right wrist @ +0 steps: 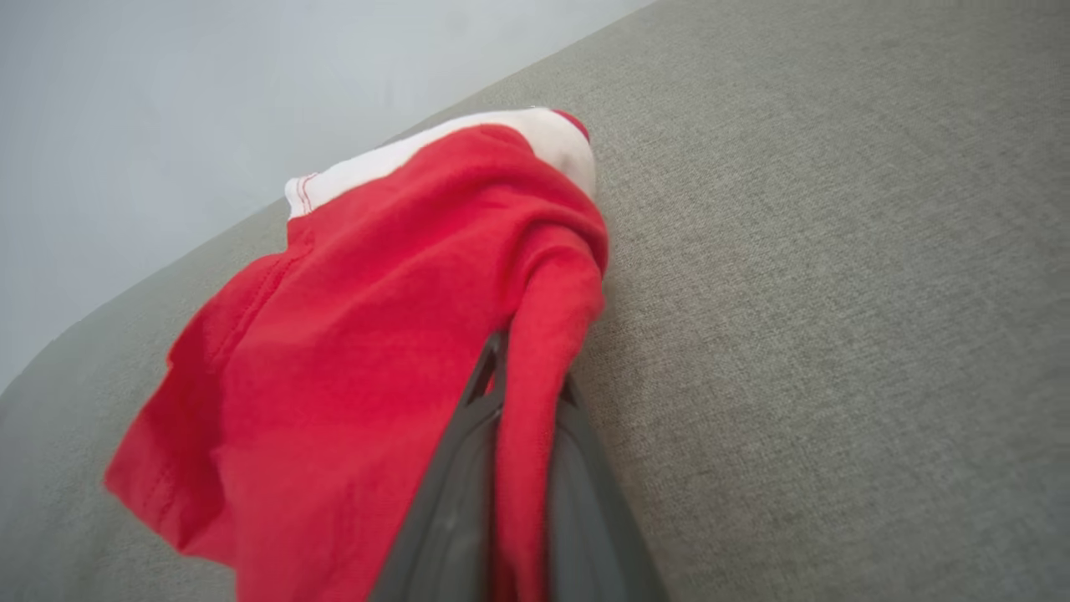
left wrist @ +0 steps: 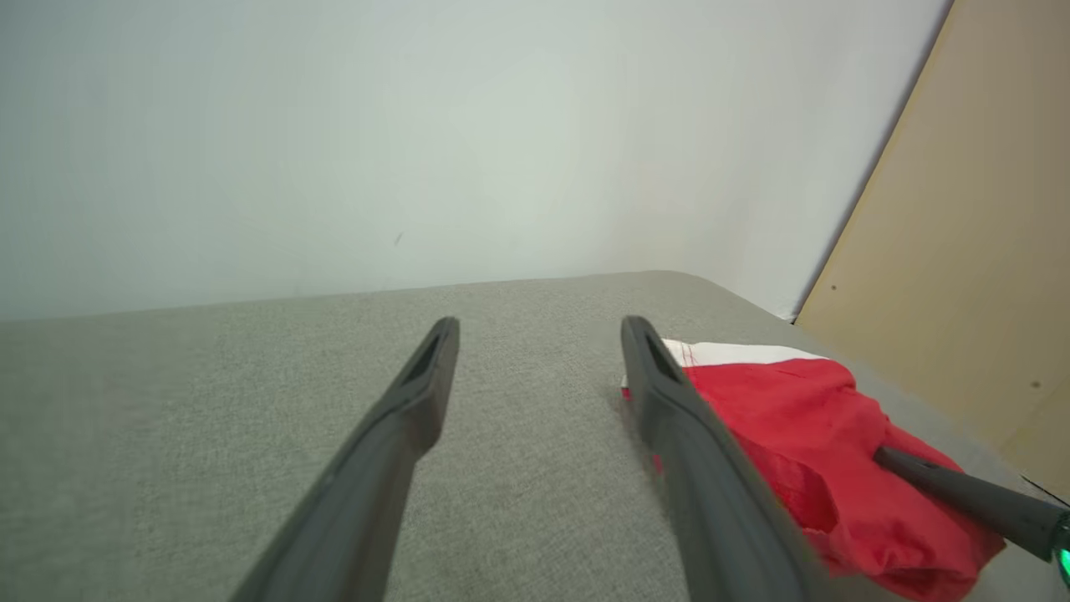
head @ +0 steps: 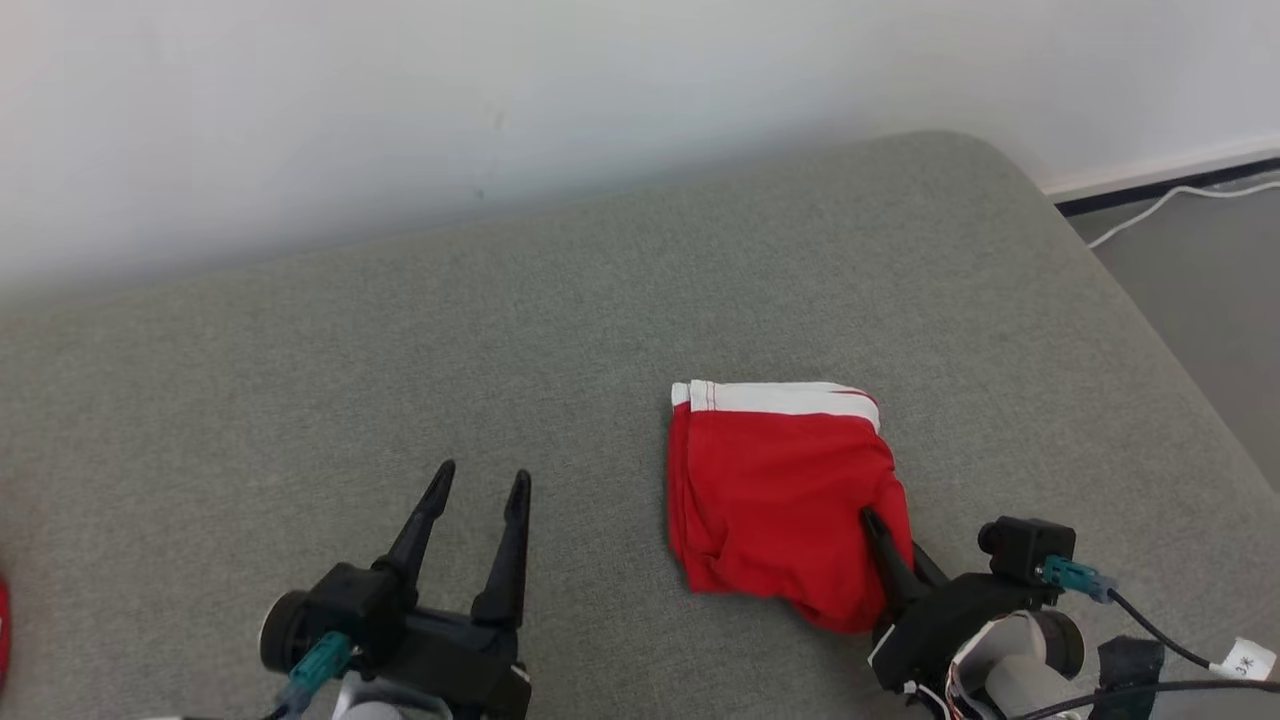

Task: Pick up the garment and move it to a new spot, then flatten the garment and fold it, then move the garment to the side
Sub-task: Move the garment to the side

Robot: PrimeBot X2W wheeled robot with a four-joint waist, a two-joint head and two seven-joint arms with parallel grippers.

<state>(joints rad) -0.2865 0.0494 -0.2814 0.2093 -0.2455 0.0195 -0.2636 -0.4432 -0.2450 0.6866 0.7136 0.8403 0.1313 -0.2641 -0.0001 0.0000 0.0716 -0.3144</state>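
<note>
The right gripper [head: 878,535] pinches a fold of the red garment [head: 770,500] at its near right corner, with its fingertips hidden in the cloth. The left gripper [head: 482,478] stands spread wide, apart to the left. The garment lies folded on the grey cushion [head: 600,300], its white waistband toward the wall. Something red [head: 3,625] is cut off at the left edge. A white cable [head: 1170,200] lies on the floor beyond.

grey cushion [head: 600,300], white wall [head: 400,100]

The red-and-white folded cloth garment [head: 775,490] lies on the grey fabric cushion [head: 500,330]; left gripper [head: 483,478] to its left, right gripper [head: 872,522] at its near-right corner.
</note>
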